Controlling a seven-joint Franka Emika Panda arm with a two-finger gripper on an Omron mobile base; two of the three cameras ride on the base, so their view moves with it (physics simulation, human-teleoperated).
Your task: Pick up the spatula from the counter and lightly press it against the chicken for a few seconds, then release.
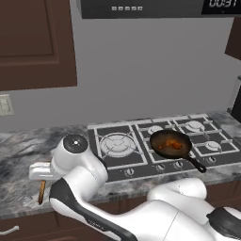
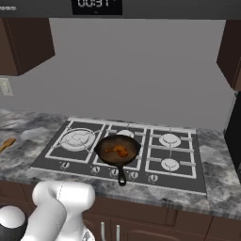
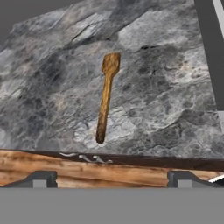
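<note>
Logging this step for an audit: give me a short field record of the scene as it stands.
spatula: wooden, lying flat on the counter, left of the cooktop, ungrasped
gripper: open, fingers wide apart, aimed at the spatula, not touching
chicken: in the pan
pan: on the cooktop, front middle, handle toward the counter edge

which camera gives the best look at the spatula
The hand view: the whole spatula lies in plain sight on the counter, blade to handle. The left base view shows a short piece of it beside the arm; the right base view catches a sliver at its left edge.
</note>
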